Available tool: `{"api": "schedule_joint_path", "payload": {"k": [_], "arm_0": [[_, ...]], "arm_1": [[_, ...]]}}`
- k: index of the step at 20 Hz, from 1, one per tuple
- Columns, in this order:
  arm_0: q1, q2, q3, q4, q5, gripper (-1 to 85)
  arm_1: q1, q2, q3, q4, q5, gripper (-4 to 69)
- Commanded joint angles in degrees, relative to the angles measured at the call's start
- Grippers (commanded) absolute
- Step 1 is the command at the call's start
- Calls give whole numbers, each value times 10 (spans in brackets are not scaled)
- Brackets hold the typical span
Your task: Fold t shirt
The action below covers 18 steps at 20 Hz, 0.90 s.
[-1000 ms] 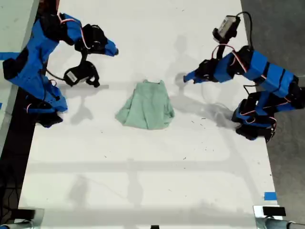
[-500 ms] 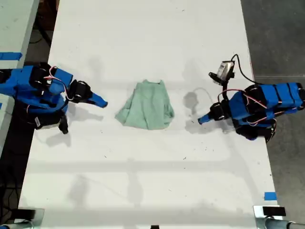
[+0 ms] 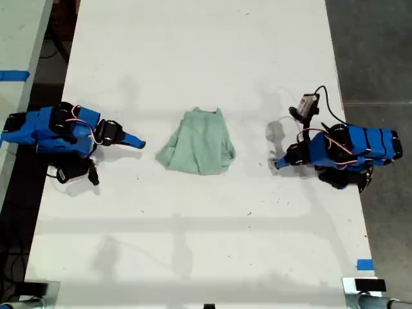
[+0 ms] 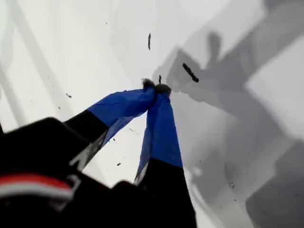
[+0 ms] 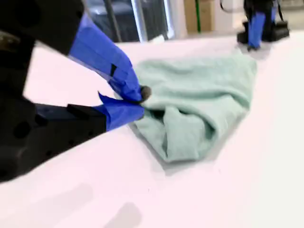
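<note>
The t shirt (image 3: 198, 149) is a small mint-green cloth lying bunched and wrinkled in the middle of the white table (image 3: 193, 251). My second gripper (image 3: 139, 143) lies low at the exterior view's left, shut and empty, its tips just short of the shirt's near corner. In the second wrist view those tips (image 5: 138, 102) sit right before the t shirt (image 5: 199, 104). My first gripper (image 3: 277, 165) rests at the exterior view's right, well clear of the cloth. Its blue fingertips (image 4: 156, 88) meet on the bare table, shut on nothing.
Both arms lie folded low at the table's sides in the exterior view. Blue tape (image 3: 364, 264) marks the lower right corner of that view, and another strip (image 3: 14, 75) is on the left bench. Dark specks (image 4: 190, 72) dot the table by my first gripper.
Both arms have come down from their raised poses and drawn back to the table's sides, folding low. The t shirt has not moved.
</note>
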Motion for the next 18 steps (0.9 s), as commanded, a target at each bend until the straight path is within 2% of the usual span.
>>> {"api": "schedule_joint_path", "payload": {"k": [1, 3, 5, 8, 9, 10, 11, 18], "arm_0": [[-20, 28, 12, 29, -18, 0], [-25, 28, 14, 40, -43, 0], [-26, 28, 14, 41, -47, 0], [-36, 28, 18, 39, -50, 32], [-52, 27, 19, 39, -51, 53], [-49, 27, 19, 39, -51, 79], [-36, 27, 19, 40, -64, 96], [-7, 28, 18, 41, -60, 105]], "arm_1": [[13, 4, 12, -5, 4, -2], [25, 4, 13, -5, 6, 0], [20, 4, 19, -14, 46, 39], [14, 4, 24, -18, 48, 138], [18, 4, 24, -18, 16, 166], [24, 4, 24, -18, -45, 171], [18, 4, 24, -18, -63, 165], [1, 4, 25, -18, -57, 164]]}}
